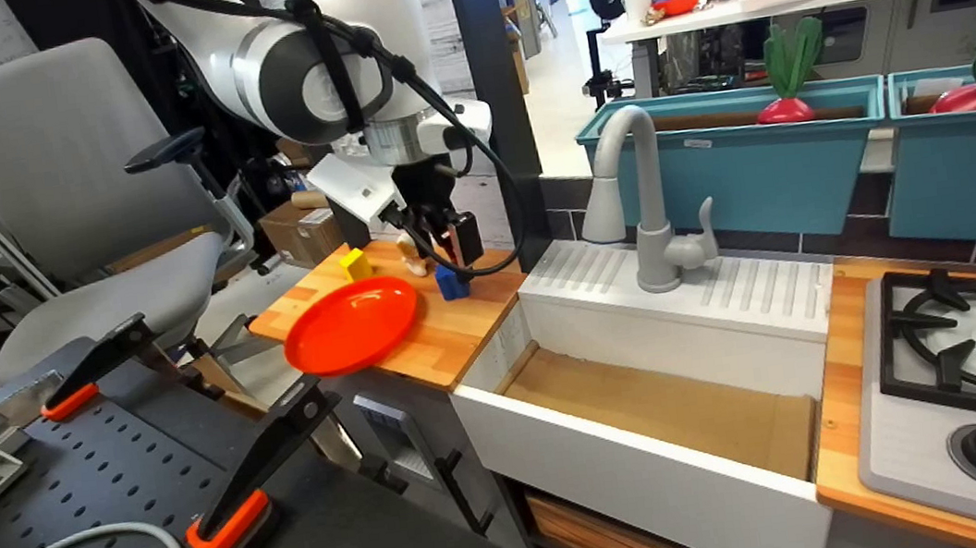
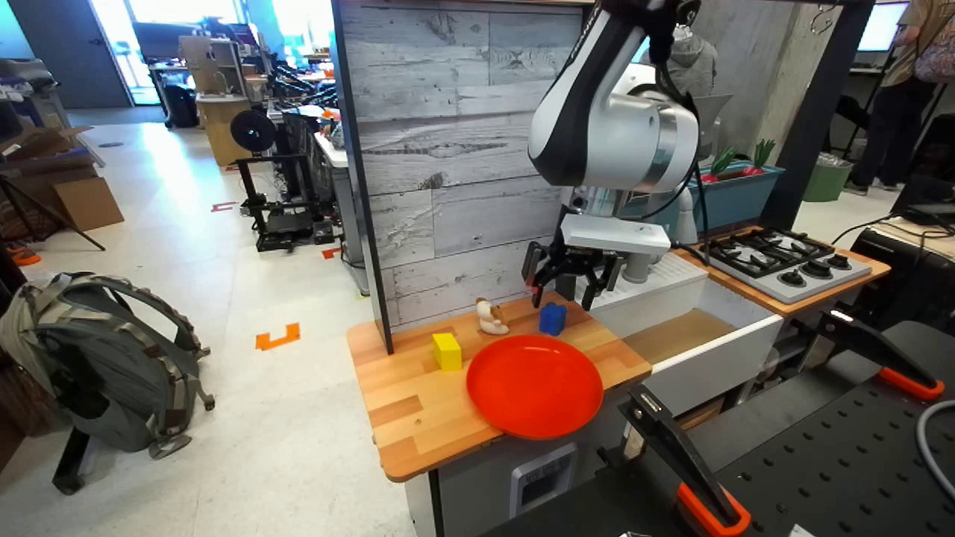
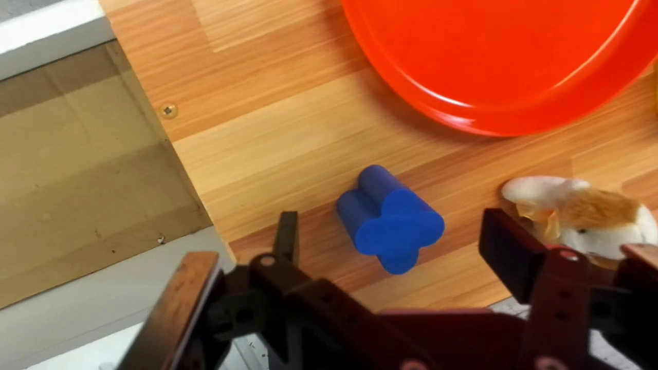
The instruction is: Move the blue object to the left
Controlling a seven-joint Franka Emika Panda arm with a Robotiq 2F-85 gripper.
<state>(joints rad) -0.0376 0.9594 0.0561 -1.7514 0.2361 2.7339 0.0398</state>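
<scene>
The blue object [image 1: 452, 284] is a small block with rounded lobes, standing on the wooden counter near the sink. It also shows in an exterior view [image 2: 553, 319] behind the red plate, and in the wrist view [image 3: 393, 228]. My gripper [image 2: 562, 300] is just above the blue object, fingers pointing down. In the wrist view the gripper [image 3: 391, 226] is open, with one finger on each side of the block and a gap to both. Nothing is held. In an exterior view the gripper [image 1: 453, 250] is partly covered by a cable.
A red round plate [image 2: 534, 386] lies beside the block on the counter. A small white and brown plush toy [image 3: 599, 218] is close to one finger. A yellow block [image 2: 448, 352] stands farther along. The sink [image 1: 654, 486] and a faucet [image 1: 648, 198] border the counter; a plank wall [image 2: 462, 149] rises behind.
</scene>
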